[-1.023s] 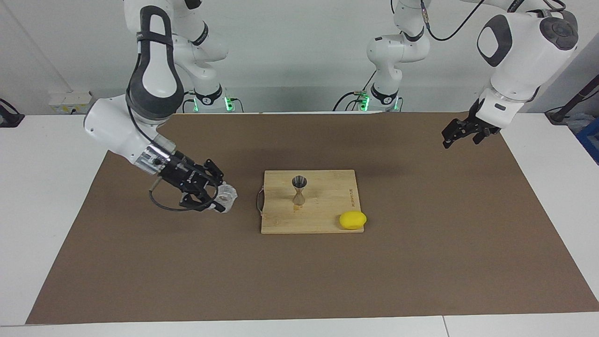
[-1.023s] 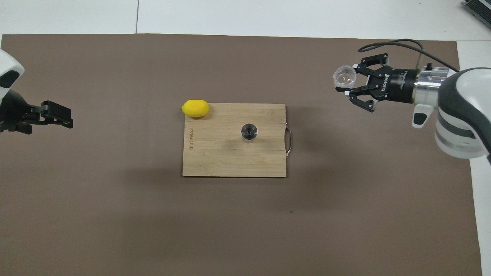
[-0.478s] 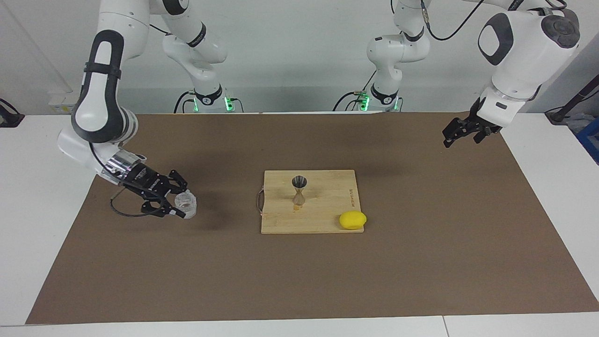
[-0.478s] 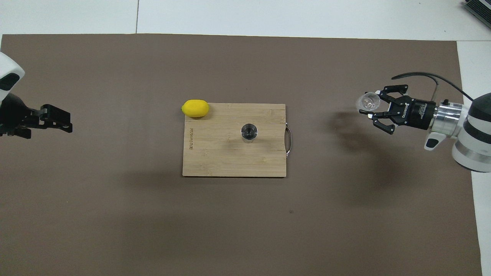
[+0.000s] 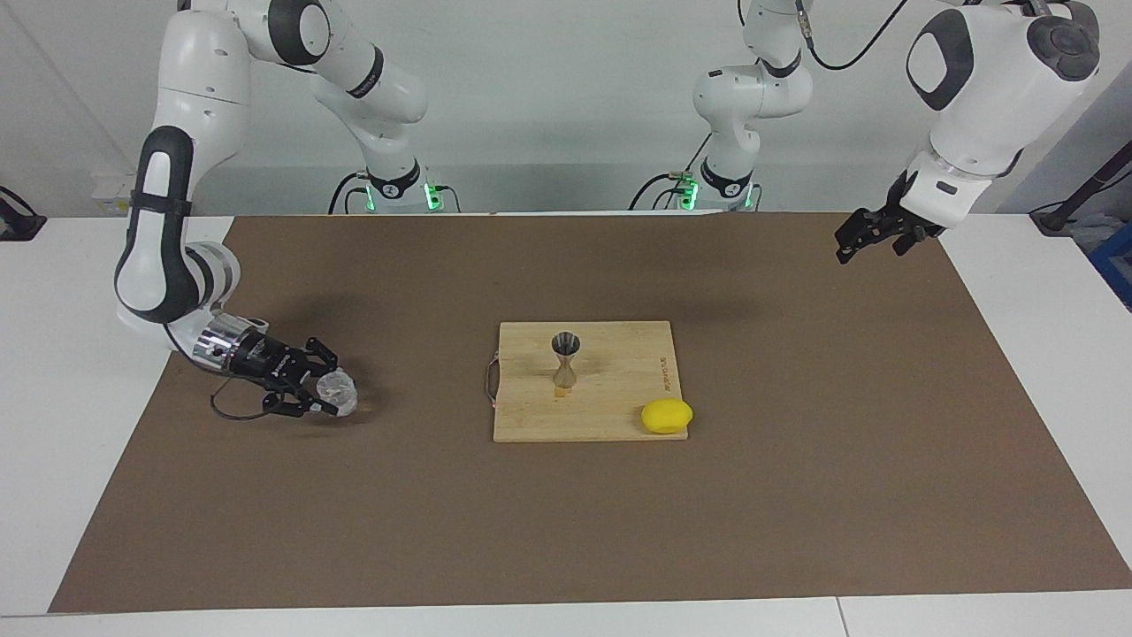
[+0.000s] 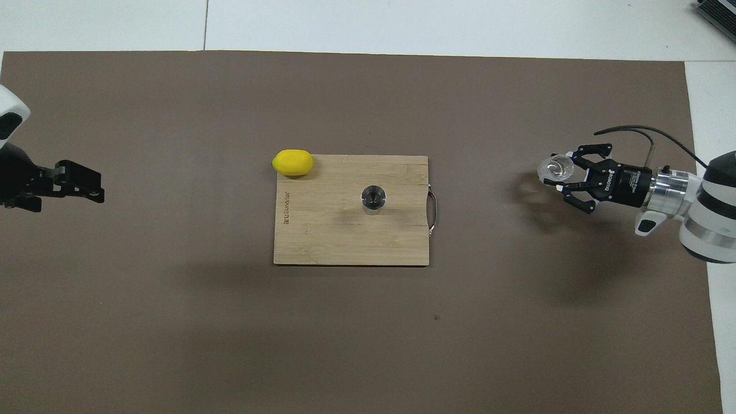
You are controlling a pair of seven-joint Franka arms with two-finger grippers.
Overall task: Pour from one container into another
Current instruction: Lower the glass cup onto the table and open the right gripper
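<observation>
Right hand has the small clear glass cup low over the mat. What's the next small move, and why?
Probably lower the small clear glass cup the last bit onto the brown mat, then open. The right hand grips it low, near the right arm's end, well away from the silvery hourglass-shaped metal jigger on the wooden board.

Arm shells: glossy white, rounded segments with dark grey or black oval panels and black joint rings.
Bases: green lights glow at the foot of each arm.
Right end effector [image 5: 325,396]: black linked fingers, white lettering on its black body, a bright silver collar where it joins the arm, a thin black cable looping beside it.
Left end effector [image 5: 862,241]: black, on a white wrist block with a dark slot.
Upper cabling: black cable along the left arm.
</observation>
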